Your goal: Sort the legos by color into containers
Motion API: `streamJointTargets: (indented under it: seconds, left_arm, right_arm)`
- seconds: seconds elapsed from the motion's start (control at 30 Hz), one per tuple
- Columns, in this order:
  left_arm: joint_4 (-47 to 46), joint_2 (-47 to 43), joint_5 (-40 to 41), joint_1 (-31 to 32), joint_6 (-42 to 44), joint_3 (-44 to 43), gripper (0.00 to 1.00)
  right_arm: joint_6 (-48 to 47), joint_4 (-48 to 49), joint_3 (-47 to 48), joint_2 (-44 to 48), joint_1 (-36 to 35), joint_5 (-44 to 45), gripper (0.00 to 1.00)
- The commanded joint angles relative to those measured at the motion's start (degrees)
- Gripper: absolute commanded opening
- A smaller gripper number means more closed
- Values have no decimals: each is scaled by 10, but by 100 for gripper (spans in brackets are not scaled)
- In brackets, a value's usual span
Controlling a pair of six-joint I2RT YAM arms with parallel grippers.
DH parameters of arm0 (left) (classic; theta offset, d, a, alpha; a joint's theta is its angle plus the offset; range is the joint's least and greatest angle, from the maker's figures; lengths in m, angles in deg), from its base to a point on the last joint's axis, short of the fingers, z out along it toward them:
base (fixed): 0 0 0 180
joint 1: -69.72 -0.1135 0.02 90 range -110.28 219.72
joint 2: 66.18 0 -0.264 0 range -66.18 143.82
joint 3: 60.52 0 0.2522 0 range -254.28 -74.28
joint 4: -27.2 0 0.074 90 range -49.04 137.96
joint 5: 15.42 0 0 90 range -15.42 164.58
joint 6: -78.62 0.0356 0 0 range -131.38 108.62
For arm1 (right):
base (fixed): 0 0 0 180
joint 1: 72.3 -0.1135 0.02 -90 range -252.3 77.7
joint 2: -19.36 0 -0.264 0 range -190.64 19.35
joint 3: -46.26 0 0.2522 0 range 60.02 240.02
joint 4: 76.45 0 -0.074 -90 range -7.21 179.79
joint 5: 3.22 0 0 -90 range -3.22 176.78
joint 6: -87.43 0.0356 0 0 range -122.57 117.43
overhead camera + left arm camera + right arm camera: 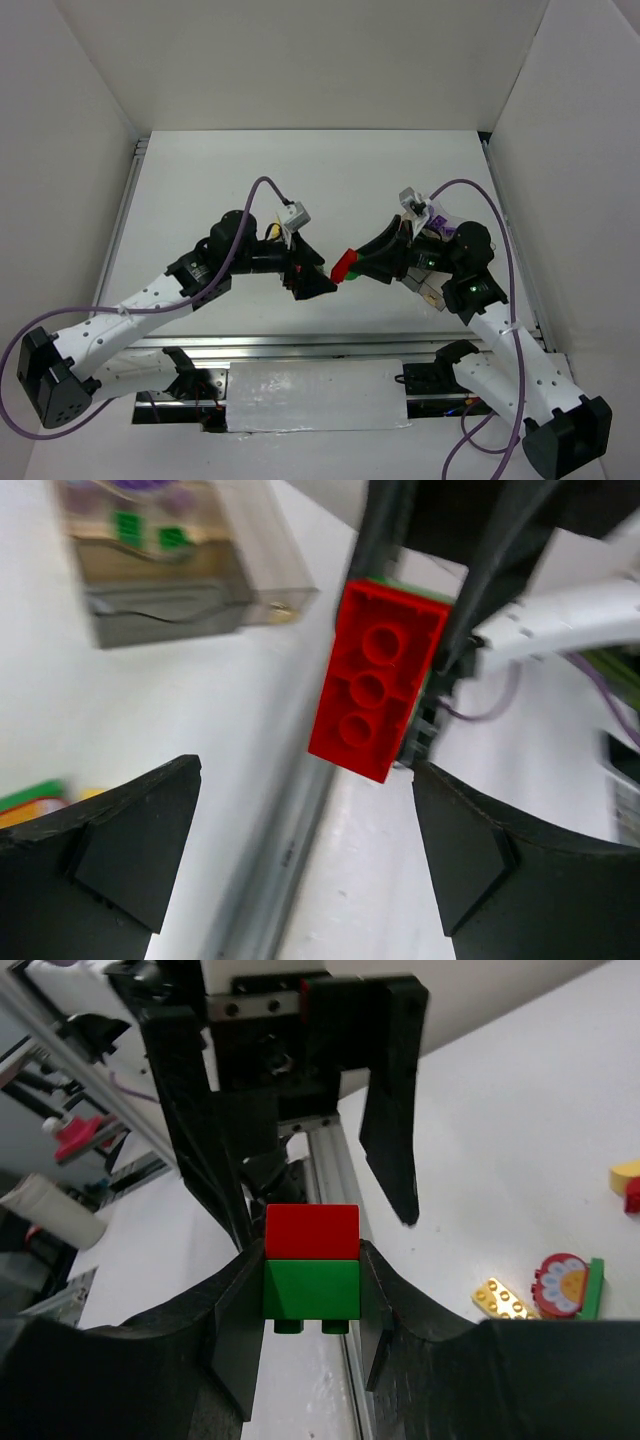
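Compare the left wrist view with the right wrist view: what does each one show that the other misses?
Left wrist only: the organizer box with green pieces inside, and the broad face of the red brick. Right wrist only: the green brick plainly joined to the red one, and a yellow plate lying in clear sight on the table. Both: the right gripper shut on the joined bricks, the left gripper open, facing it.
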Motion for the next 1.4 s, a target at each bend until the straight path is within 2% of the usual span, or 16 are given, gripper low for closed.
streamJointTargets:
  seconds: [0.0, 0.03, 0.13, 0.2, 0.33, 0.43, 0.67, 0.73, 0.77, 0.83, 0.97, 1.07, 1.23, 1.3, 1.33, 1.37]
  left_arm:
    - [-107, -7, -163, 2, -60, 31, 99]
    - [-148, -8, -170, 2, -70, 44, 99]
    - [-182, -1, -190, 3, -97, 49, 95]
    - [-203, 5, -202, 3, -109, 47, 88]
    - [-235, 10, -219, 3, -127, 48, 79]
    - [-239, 7, -214, 4, -127, 48, 64]
    - [-228, 25, -216, 4, -124, 39, 65]
    - [-231, 32, -217, 3, -126, 37, 62]
    - [-233, 34, -217, 3, -127, 37, 37]
    - [-223, 35, -207, 3, -127, 32, 1]
    - [-209, 7, -171, -6, -117, 33, 0]
    - [-249, -39, -183, -47, -149, 65, 0]
    - [-272, -76, -244, -124, -184, 80, 0]
    - [-227, -82, -235, -135, -172, 71, 0]
    - [-201, -83, -192, -137, -155, 66, 0]
    - [-156, -86, -149, -138, -140, 41, 0]
  right_arm:
    - [12, 80, 11, -6, -4, -104, 0]
    - [13, 81, 11, -3, -7, -106, 0]
    - [6, 61, 17, 3, -22, -106, 0]
    - [-15, 35, 30, 3, -35, -99, 0]
    - [-42, -29, 48, -9, -41, -85, 0]
    - [-36, -25, 49, -15, -44, -78, 0]
    - [-35, -48, 69, -36, -57, -50, 1]
    - [-35, -49, 70, -42, -61, -49, 1]
    - [-37, -49, 70, -43, -63, -51, 1]
    - [-44, -50, 67, -44, -63, -67, 1]
    - [-66, -57, 59, -44, -60, -114, 0]
    - [-87, -68, 66, -56, -56, -165, 0]
    - [-98, -81, 71, -64, -44, -178, 0]
    - [-101, -100, 75, -64, -37, -138, 0]
    - [-106, -119, 76, -61, -27, -101, 0]
    - [-115, -141, 85, -53, -22, 38, 0]
